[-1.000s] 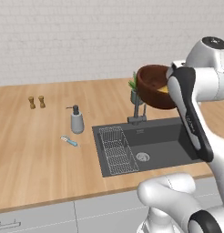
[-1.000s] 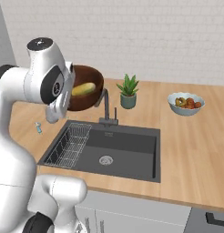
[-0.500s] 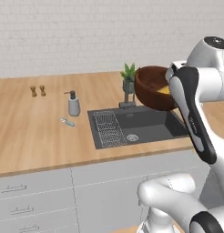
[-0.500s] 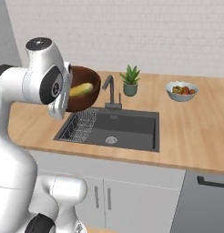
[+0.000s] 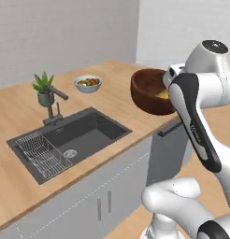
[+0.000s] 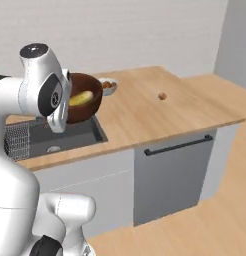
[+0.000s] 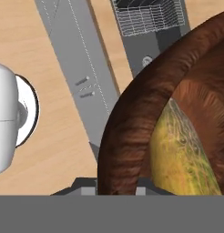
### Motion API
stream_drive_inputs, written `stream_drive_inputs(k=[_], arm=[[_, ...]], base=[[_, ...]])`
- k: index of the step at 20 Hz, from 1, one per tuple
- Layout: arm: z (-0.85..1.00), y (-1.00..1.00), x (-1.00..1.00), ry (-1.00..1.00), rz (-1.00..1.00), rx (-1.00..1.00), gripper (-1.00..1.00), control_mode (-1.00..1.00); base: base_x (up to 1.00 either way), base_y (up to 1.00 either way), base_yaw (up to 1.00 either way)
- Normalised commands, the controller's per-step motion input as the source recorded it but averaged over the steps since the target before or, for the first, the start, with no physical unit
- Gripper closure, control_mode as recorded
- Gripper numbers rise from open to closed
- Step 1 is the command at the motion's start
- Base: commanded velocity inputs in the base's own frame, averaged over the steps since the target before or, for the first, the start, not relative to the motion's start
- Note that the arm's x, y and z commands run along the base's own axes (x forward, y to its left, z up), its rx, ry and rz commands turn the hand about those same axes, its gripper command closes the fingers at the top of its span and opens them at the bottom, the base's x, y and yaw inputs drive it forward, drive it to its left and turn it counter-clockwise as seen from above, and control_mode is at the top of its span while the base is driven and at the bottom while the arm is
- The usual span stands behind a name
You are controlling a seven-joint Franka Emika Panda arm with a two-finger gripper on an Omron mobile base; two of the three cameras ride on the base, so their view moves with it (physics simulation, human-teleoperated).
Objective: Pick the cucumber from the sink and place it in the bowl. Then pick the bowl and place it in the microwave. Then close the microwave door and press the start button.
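A long wooden counter (image 6: 185, 107) runs beneath pale brick-textured walls (image 5: 65, 32), grey cabinet fronts (image 5: 103, 196) with slim handles below, a dark-handled grey appliance panel (image 6: 172, 172) set into the run, and warm wood flooring (image 6: 195, 230) spreading out under soft, even light.

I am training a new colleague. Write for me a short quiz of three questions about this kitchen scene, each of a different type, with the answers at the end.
1. True or false: the cucumber lies in the sink.
2. Multiple choice: the gripper is shut on the rim of
A. the fruit bowl
B. the dark brown bowl
C. the wire rack
3. Fill in: on the counter, close behind the tap, stands a small potted ____.

Key
1. False: it lies inside the dark brown bowl, which is held up in the air.
2. B
3. plant
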Motion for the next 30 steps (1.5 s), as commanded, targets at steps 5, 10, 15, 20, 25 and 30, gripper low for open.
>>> stream_drive_inputs(k=[5, 10, 15, 20, 25, 30], arm=[[0.0, 0.0, 0.0, 0.0, 0.0, 0.0, 1.0, 1.0], [0.0, 0.0, 0.0, 0.0, 0.0, 0.0, 1.0, 1.0], [0.0, 0.0, 0.0, 0.0, 0.0, 0.0, 1.0, 1.0], [0.0, 0.0, 0.0, 0.0, 0.0, 0.0, 1.0, 1.0], [0.0, 0.0, 0.0, 0.0, 0.0, 0.0, 1.0, 1.0], [0.0, 0.0, 0.0, 0.0, 0.0, 0.0, 1.0, 1.0]], base=[[0.0, -0.01, -0.94], [0.0, -0.01, -0.94], [0.05, 0.0, -0.93], [0.85, 0.01, -0.58], [1.0, 0.0, -0.35], [1.0, 0.02, -0.27]])
